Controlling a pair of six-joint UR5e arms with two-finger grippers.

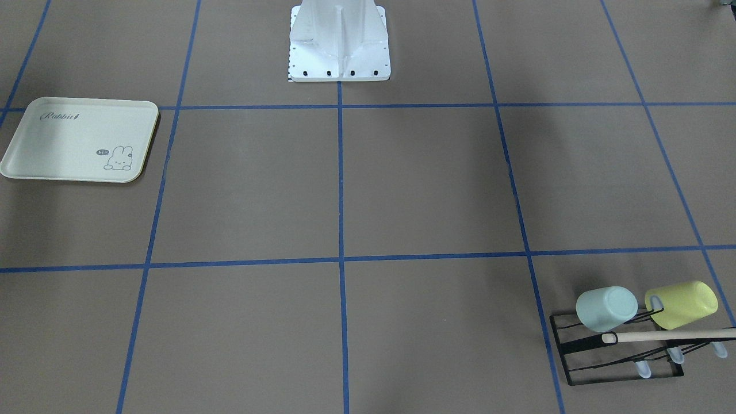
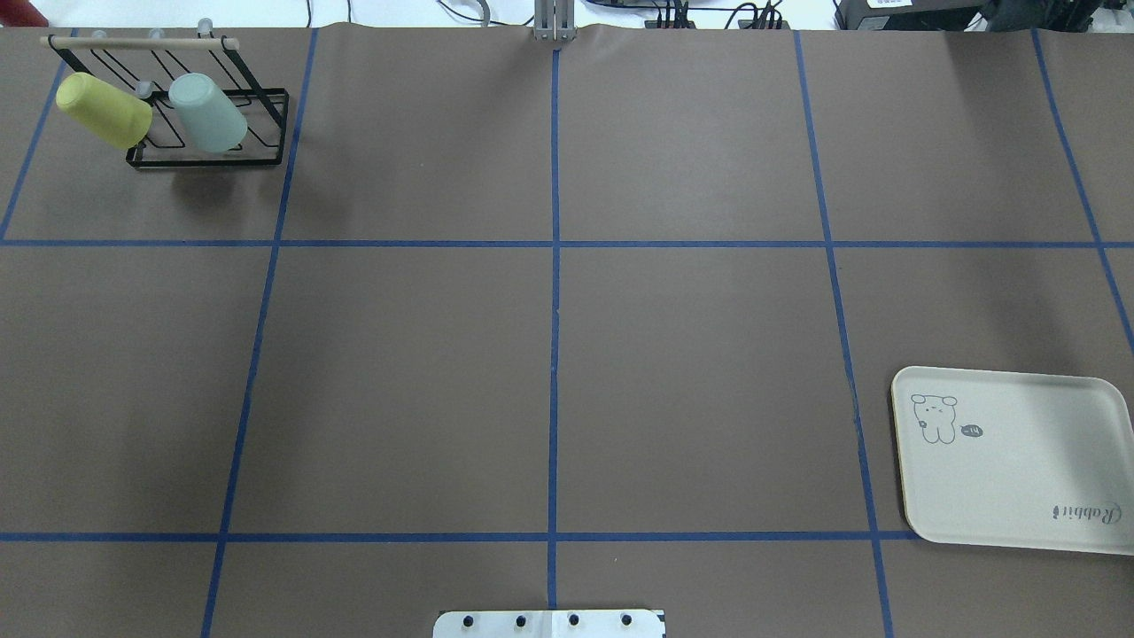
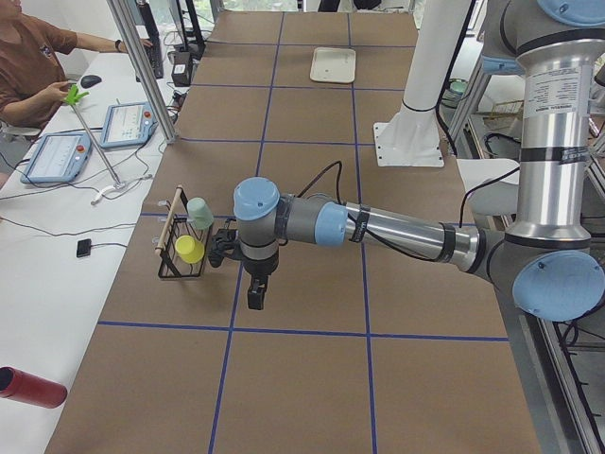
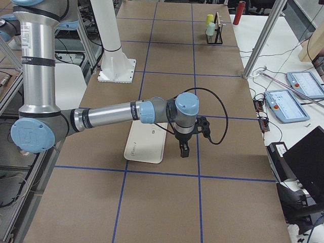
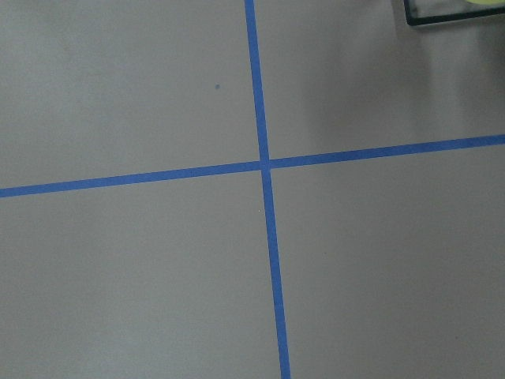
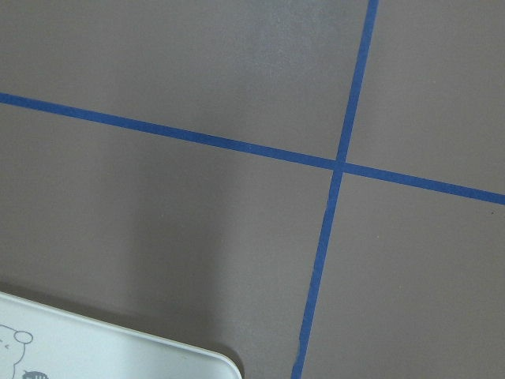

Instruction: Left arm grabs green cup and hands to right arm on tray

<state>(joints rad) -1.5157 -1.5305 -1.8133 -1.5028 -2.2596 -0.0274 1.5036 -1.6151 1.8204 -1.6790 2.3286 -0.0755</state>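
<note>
Green cup [image 2: 207, 112] hangs untouched on rack [image 2: 213, 165], worktop's far left corner. Grab, handover and tray [image 2: 1019, 478] placement all pending. Left fingers [image 3: 254, 299], right fingers [image 4: 184, 150]: state cannot be told.

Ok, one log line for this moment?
green cup: on rack | tray: no cup | left gripper: near rack | right gripper: beside tray | jaws: unclear

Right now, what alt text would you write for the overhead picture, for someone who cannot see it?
A pale green cup and a yellow-green cup hang tilted on a black wire rack in the far left corner of a brown table. A cream rabbit tray lies bare near the right edge; no robot arm shows.
</note>
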